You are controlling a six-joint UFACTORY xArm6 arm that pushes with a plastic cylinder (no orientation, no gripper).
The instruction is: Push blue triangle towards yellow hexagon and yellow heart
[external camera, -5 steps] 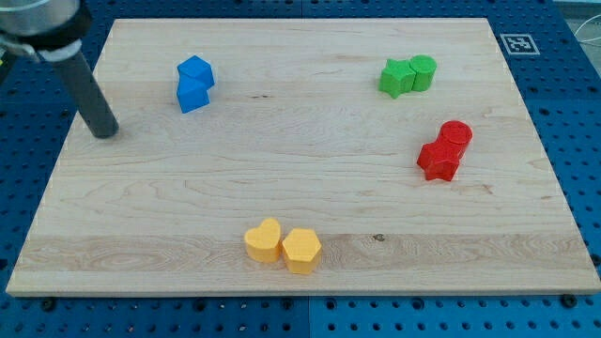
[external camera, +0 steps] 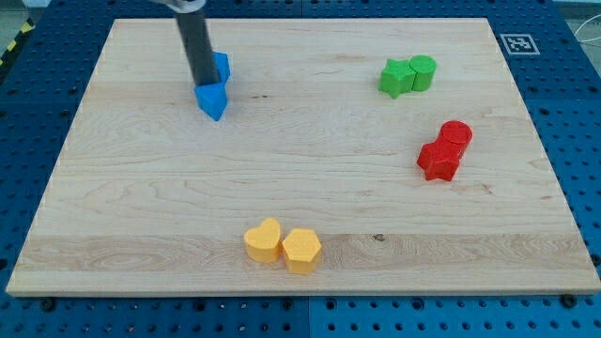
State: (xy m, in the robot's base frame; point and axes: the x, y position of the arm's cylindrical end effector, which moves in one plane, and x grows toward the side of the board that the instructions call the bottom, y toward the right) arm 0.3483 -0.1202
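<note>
My tip (external camera: 206,84) touching blue triangle (external camera: 213,100) (no claw); yellow heart (external camera: 264,240) well apart.

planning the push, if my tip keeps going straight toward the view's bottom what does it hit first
My tip would meet the blue triangle first, just below it and apparently touching already.

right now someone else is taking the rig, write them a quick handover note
My tip: down at the view's upper left, between the two blue blocks, touching the small blue triangle block from above.
Other blue block: just behind the rod.
Yellow heart block and yellow hexagon block: side by side near the view's bottom.
Done: contact made.
Left: push the triangle down the wooden board to the yellow pair.
</note>
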